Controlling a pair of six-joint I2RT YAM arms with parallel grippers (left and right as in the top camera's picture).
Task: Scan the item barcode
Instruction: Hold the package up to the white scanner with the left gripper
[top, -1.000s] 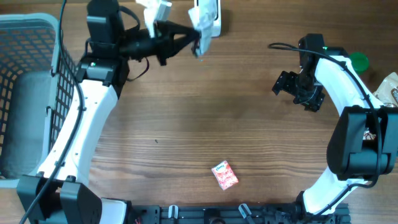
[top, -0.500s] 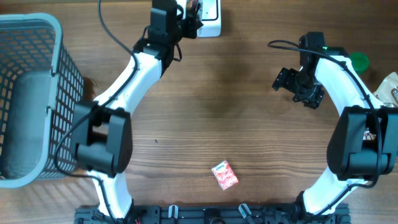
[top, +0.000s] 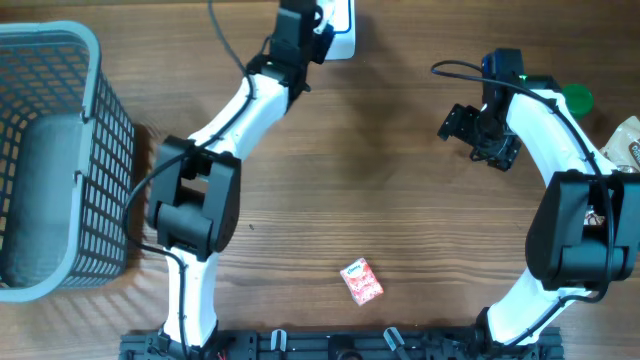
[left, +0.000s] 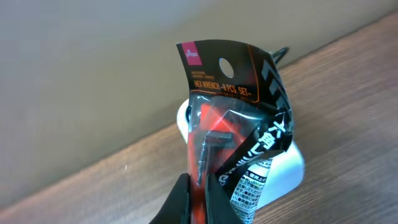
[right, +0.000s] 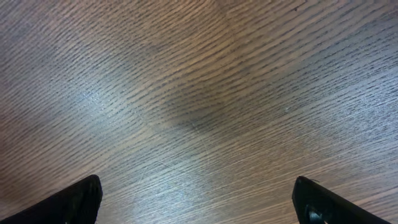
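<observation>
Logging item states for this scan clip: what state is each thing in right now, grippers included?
left gripper: shut on the hex wrench packet.
hex wrench packet: held upright, just in front of the scanner.
scanner: standing at the far edge of the table.
right gripper: open, holding nothing, above the table.
red packet: lying flat near the front edge, untouched.
basket: upright at the left side.

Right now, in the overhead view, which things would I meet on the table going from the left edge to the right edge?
Grey basket → small red packet → right claw → green round object → printed bag at the edge.
</observation>
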